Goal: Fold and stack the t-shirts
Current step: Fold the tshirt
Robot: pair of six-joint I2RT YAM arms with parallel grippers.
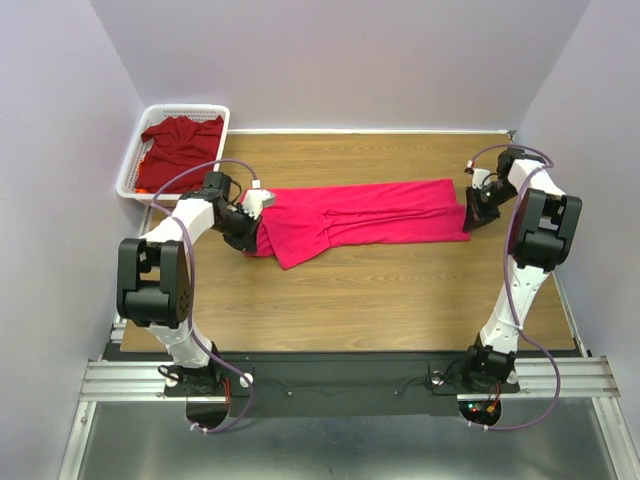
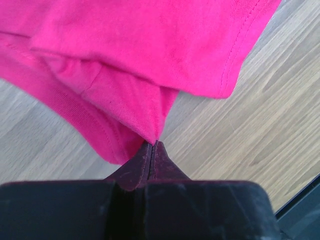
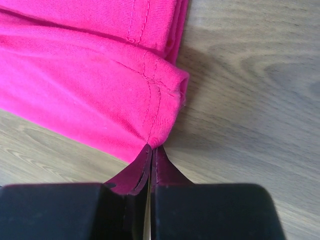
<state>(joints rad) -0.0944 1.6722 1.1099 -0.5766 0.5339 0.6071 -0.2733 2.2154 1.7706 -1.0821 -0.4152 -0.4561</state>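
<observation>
The bright pinkish-red t-shirt lies folded lengthwise into a long band across the middle of the wooden table. My left gripper is shut on its left end; the left wrist view shows the jaws pinched on a corner of the cloth. My right gripper is shut on its right end, where the right wrist view shows a hemmed corner clamped between the jaws. The darker maroon-red t-shirt lies crumpled in the white mesh basket at the back left.
The basket stands at the table's back left corner, just behind my left arm. Bare wooden table lies in front of and behind the pink shirt. Walls close in on both sides.
</observation>
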